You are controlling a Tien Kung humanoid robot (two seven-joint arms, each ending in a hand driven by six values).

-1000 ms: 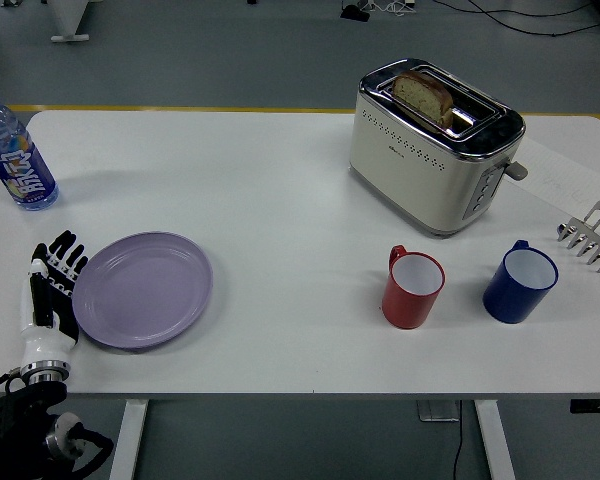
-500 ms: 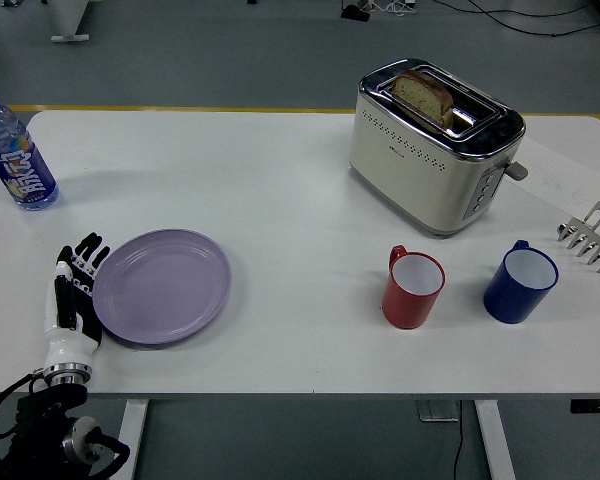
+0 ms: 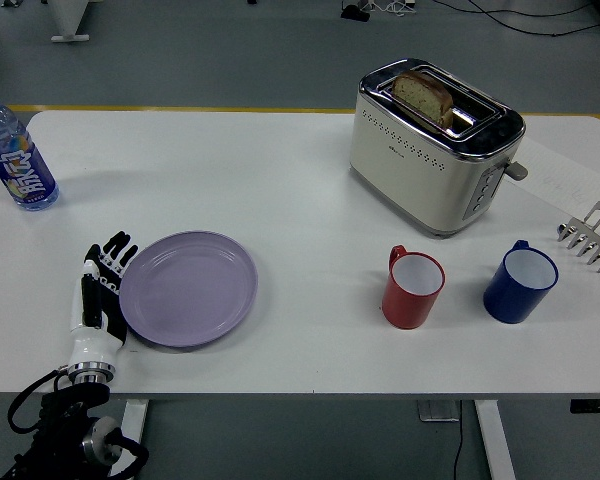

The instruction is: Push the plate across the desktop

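A lilac plate [image 3: 188,288] lies flat on the white table [image 3: 280,190], left of the middle near the front edge. My left hand [image 3: 102,290] stands on edge against the plate's left rim, fingers straight and spread apart, pointing away from me, holding nothing. Its white back and black fingers [image 3: 114,255] show; the arm runs down off the table's front edge. My right hand is out of view.
A water bottle [image 3: 16,152] stands at the far left. A toaster [image 3: 435,143] with bread stands at the back right. A red mug [image 3: 413,288] and a blue mug [image 3: 520,282] stand right of the plate. A metal rack [image 3: 592,235] is at the right edge.
My left hand has moved right along the table, and the plate has slid right with it, by roughly a quarter of its width per step. Nothing else has moved.
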